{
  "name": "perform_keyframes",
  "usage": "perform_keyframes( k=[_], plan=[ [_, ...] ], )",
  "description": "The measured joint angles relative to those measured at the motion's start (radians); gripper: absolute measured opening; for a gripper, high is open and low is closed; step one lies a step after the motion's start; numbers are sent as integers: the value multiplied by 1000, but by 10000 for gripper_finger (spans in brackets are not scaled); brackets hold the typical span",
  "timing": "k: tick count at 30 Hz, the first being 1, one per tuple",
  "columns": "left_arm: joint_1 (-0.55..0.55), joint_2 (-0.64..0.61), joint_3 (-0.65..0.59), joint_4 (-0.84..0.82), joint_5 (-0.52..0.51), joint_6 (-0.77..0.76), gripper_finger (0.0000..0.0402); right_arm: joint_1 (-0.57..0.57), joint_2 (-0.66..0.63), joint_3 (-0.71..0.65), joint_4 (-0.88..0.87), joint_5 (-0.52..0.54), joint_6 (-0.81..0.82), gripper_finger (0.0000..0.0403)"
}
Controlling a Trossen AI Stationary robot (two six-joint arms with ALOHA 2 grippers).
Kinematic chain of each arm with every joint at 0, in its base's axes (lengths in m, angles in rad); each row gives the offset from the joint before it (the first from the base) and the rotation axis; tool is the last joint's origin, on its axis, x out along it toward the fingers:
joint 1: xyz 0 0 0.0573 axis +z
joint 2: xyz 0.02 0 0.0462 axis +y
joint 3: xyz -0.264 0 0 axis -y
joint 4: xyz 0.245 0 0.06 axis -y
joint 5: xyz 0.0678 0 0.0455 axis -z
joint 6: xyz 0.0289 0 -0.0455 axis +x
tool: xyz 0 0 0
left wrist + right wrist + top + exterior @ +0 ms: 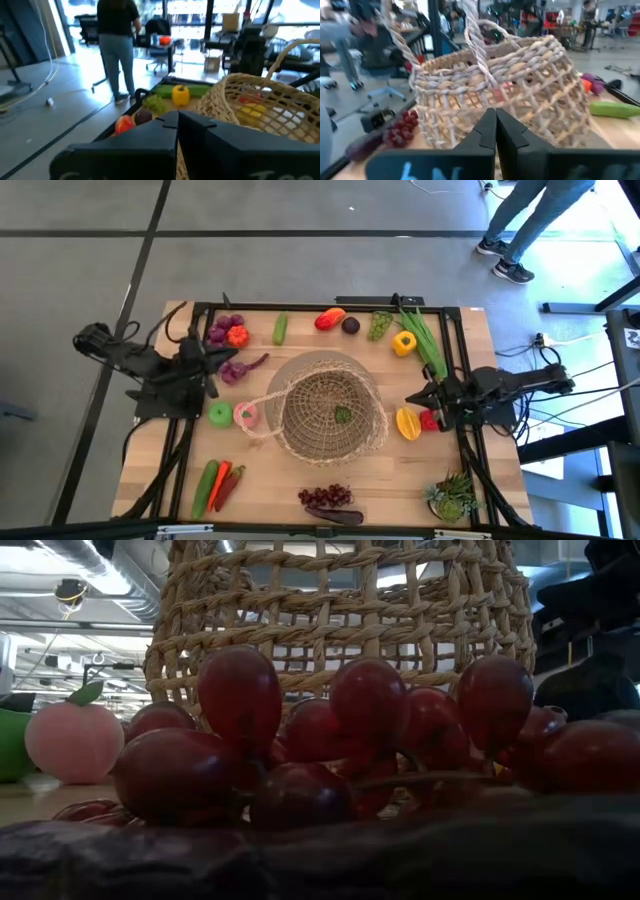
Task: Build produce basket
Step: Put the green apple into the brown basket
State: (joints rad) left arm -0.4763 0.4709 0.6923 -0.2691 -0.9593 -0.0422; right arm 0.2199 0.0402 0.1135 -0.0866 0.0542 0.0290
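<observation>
Wooden table (300,476): one basket (330,418); two grape bunches; both hands (212,370) (426,402) pressed together, empty.

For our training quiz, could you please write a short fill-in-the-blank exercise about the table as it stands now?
1. The basket stands at the table's ____.
2. Both the left gripper and the right gripper have their fingers ____.
3. In the low view, the fruit right in front of the camera is a bunch of ____.
4. The yellow pepper lies between the basket and the ____ gripper.

Missing words: middle; shut; grapes; right
</observation>
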Motion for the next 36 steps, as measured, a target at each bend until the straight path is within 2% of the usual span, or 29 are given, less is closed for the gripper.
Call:
perform_keyframes(
  k=[3, 5, 12, 16, 19, 22, 27, 36],
  plan=[
    [9, 96, 117, -219, 10, -203, 0, 0, 21, 65, -80, 15, -19, 0],
    [22, 154, 190, -363, 54, -364, 0, 0, 45, 111, -127, 31, -16, 0],
    [105, 335, 407, -805, 365, -815, 0, 0, 184, 276, -269, 33, -12, 0],
    [160, 408, 433, -958, 570, -1041, 0, 0, 282, 356, -306, 35, -6, 0],
    [196, 441, 433, -1037, 649, -1197, 0, 0, 353, 399, -310, 36, -7, 0],
    [220, 452, 433, -1053, 650, -1232, 0, 0, 409, 436, -311, 106, 43, 0],
    [240, 452, 433, -1055, 606, -1147, 0, 0, 461, 493, -311, 281, 125, 0],
    [239, 451, 433, -1043, 605, -1110, 0, 0, 461, 546, -308, 308, 123, 0]
  ],
)
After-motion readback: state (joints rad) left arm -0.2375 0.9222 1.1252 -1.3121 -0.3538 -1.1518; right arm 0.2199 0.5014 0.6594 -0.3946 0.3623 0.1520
